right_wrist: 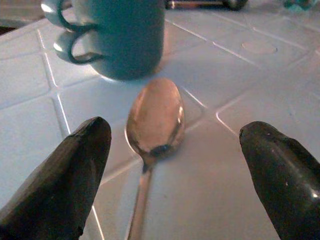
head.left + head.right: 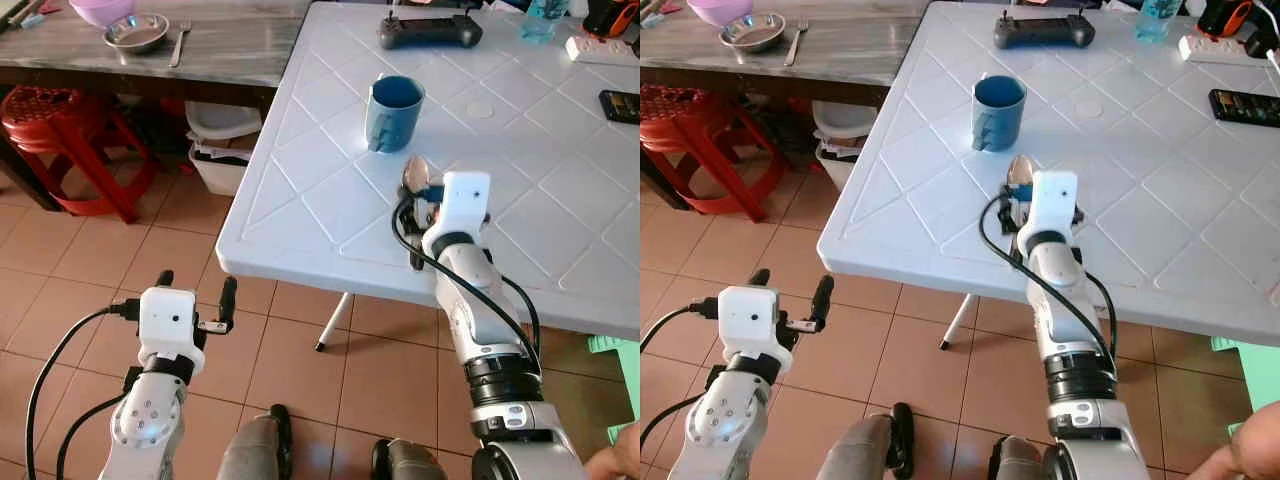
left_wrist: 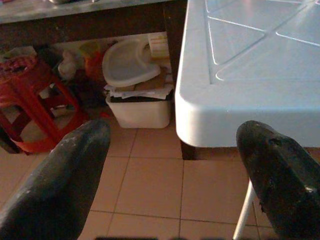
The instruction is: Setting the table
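A blue mug (image 2: 395, 110) stands on the white plastic table (image 2: 330, 200). Just in front of it a metal spoon (image 2: 415, 175) lies flat, bowl end toward the mug (image 1: 125, 35). My right gripper (image 1: 172, 150) sits low over the table, open, its two fingers on either side of the spoon (image 1: 155, 117) without touching it. My left gripper (image 2: 197, 285) is open and holds nothing, at about table height over the tiled floor, facing the table's near-left corner (image 3: 200, 120).
A wooden table at the back left carries a metal bowl (image 2: 137, 33), a fork (image 2: 180, 42) and a pink bowl (image 2: 100, 10). A red stool (image 2: 60, 130) and white bin (image 2: 225, 150) stand beneath. Controller (image 2: 430, 30), black remote (image 2: 620, 103), power strip (image 2: 600, 48) lie farther back.
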### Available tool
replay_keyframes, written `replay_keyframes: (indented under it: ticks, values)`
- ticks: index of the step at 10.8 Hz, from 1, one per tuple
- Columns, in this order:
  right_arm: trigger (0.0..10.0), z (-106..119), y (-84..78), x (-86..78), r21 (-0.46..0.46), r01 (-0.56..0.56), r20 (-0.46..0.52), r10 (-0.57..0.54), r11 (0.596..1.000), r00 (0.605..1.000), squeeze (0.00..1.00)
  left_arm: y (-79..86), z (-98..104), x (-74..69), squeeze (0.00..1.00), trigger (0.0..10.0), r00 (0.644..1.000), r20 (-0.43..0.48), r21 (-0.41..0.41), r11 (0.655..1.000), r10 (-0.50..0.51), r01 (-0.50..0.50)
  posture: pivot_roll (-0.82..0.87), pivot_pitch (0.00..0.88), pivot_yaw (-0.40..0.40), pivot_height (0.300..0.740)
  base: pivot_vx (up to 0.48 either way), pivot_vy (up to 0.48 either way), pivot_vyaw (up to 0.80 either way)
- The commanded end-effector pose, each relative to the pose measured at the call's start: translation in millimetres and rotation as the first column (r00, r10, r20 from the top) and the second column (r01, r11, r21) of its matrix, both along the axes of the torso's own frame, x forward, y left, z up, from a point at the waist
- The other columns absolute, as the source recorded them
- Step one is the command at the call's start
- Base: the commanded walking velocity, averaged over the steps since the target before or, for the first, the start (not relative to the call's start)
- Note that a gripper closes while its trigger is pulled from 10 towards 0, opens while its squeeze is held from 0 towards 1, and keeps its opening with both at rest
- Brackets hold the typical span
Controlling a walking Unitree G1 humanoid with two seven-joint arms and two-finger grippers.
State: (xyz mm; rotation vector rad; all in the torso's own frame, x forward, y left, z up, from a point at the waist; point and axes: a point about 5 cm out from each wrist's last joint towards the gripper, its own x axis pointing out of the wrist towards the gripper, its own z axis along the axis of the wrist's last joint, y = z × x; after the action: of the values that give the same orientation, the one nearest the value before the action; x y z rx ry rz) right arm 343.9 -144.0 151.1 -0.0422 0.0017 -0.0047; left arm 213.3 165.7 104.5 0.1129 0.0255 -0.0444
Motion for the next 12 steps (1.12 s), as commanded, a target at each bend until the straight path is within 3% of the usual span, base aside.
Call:
replay_keyframes:
  ticks: [1,2,3,4,6,9,10,12]
  values:
    - [10.0,-1.4,6.5,-0.9,0.005,-0.031,-0.013,0.031,0.999,0.999,0.00,2.1,-0.9,-1.4,0.00,10.0,1.000,-0.012,0.010,1.000,-0.003,0.003,0.11,0.222,0.054,0.740,0.000,0.000,0.00]
    - [10.0,-11.1,14.2,-0.5,0.009,-0.086,-0.076,0.086,0.996,0.993,0.00,1.3,-0.9,0.1,0.00,10.0,1.000,-0.014,0.010,1.000,-0.010,0.010,0.11,0.221,0.054,0.740,0.000,0.000,0.00]
    - [10.0,-13.0,13.2,-0.5,0.005,-0.074,-0.088,0.074,0.997,0.993,0.00,1.0,-1.1,0.4,0.00,10.0,1.000,-0.017,0.009,1.000,-0.011,0.011,0.11,0.222,0.053,0.740,0.000,0.000,0.00]
    - [0.0,-20.1,11.6,-0.8,0.024,-0.071,-0.141,0.074,0.997,0.987,0.00,-0.1,-1.6,0.5,0.00,10.0,1.000,-0.020,0.006,1.000,-0.015,0.015,0.10,0.224,0.048,0.740,0.000,0.000,0.00]
    - [0.0,-28.6,5.8,-1.0,0.018,-0.036,-0.209,0.039,0.999,0.977,0.00,-0.3,-1.9,0.9,0.00,10.0,1.000,-0.022,0.002,1.000,-0.015,0.015,0.10,0.223,0.050,0.740,0.000,0.000,0.00]
    - [0.0,-42.7,-5.0,-5.5,0.087,0.010,-0.318,0.019,0.996,0.948,0.00,-4.9,-4.3,0.2,0.00,10.0,0.997,-0.043,-0.024,0.998,-0.058,0.057,0.09,0.228,0.050,0.740,0.000,0.000,0.00]
    - [0.0,-50.0,-12.2,-7.1,0.142,0.020,-0.376,0.035,0.990,0.926,0.00,-6.1,-4.7,-0.3,0.00,10.0,0.996,-0.047,-0.034,0.997,-0.074,0.073,0.09,0.228,0.052,0.740,0.000,0.000,0.00]
    - [0.0,-52.8,-15.2,-7.4,0.145,-0.018,-0.411,0.077,0.989,0.908,0.00,-5.8,-5.5,0.4,0.00,10.0,0.995,-0.051,-0.036,0.996,-0.085,0.083,0.09,0.228,0.054,0.740,0.000,0.000,0.00]
